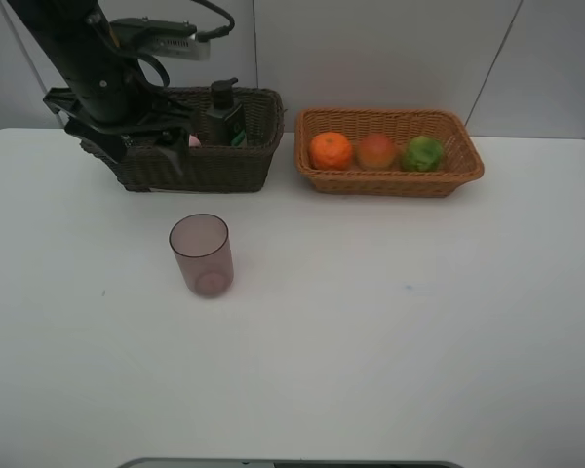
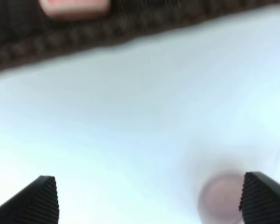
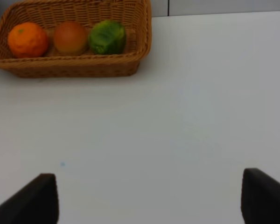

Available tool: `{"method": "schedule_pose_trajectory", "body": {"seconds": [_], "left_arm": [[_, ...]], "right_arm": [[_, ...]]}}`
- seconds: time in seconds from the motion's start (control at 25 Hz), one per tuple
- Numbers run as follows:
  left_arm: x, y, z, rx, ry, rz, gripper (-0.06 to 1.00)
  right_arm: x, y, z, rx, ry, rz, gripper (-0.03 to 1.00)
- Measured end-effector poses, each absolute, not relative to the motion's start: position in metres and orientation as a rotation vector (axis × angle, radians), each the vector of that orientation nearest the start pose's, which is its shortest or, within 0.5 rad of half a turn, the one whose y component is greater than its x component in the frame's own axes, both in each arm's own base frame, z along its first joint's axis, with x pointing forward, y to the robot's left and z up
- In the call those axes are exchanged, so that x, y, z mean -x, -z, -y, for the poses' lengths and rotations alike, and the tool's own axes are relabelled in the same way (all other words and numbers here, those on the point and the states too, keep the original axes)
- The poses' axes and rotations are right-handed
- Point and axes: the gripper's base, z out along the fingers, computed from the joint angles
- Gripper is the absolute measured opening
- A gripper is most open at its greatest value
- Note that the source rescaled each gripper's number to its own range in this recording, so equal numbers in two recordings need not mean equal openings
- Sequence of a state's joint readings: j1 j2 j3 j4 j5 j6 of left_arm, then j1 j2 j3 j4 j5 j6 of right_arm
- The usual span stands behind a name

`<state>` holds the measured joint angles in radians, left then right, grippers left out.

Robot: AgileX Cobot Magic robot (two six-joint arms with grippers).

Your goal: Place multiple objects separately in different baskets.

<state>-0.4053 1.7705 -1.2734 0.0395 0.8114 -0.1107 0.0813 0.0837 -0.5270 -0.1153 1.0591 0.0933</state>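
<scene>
Fruit fills the light tan basket (image 1: pixel 389 179) at the back right of the white table (image 1: pixel 390 331): an orange (image 1: pixel 331 150), a peach (image 1: pixel 375 151) and a green fruit (image 1: pixel 423 153) sit in a row, each close beside the next. Just to its left stands the dark brown basket (image 1: pixel 214 168), holding a dark green pump bottle (image 1: pixel 224 116) upright; a bit of the pink tube (image 1: pixel 194 140) shows next to it. A see-through mauve cup (image 1: pixel 202 254) stands upright on the bare table in front of the dark basket, apart from it.

The left gripper (image 2: pixel 149 198) hangs at the dark basket's left front corner with its fingers (image 2: pixel 39 198) spread wide and nothing between them; its blurred view catches the basket rim, the tube and the cup below. The right gripper (image 3: pixel 149 196) is out of the overhead view; its fingers (image 3: pixel 263 196) stand well apart over bare table, holding nothing, with the tan basket in front.
</scene>
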Motion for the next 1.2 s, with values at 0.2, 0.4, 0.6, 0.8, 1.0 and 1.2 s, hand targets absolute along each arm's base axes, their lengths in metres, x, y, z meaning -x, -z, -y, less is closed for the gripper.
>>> {"method": "schedule_pose_trajectory", "body": {"seconds": [0.2,0.4,0.6,0.8,1.0,1.2], "left_arm": [[-0.316,-0.210,0.156,-0.559,0.090,-2.777,1.00],[-0.310,-0.209,0.171,-0.614,0.119,-2.746,1.00],[-0.306,-0.203,0.171,-0.620,0.119,-2.763,1.00],[-0.296,-0.184,0.165,-0.626,0.111,-2.781,1.00],[-0.292,-0.169,0.163,-0.614,0.136,-2.725,1.00],[-0.294,-0.168,0.164,-0.602,0.157,-2.670,1.00]], "right_arm": [[-0.006,-0.285,0.009,-0.014,0.034,-2.094,0.61],[-0.006,-0.285,0.009,-0.014,0.034,-2.094,0.61],[-0.006,-0.285,0.009,-0.014,0.034,-2.094,0.61],[-0.006,-0.285,0.009,-0.014,0.034,-2.094,0.61],[-0.006,-0.285,0.009,-0.014,0.034,-2.094,0.61],[-0.006,-0.285,0.009,-0.014,0.034,-2.094,0.61]]}}
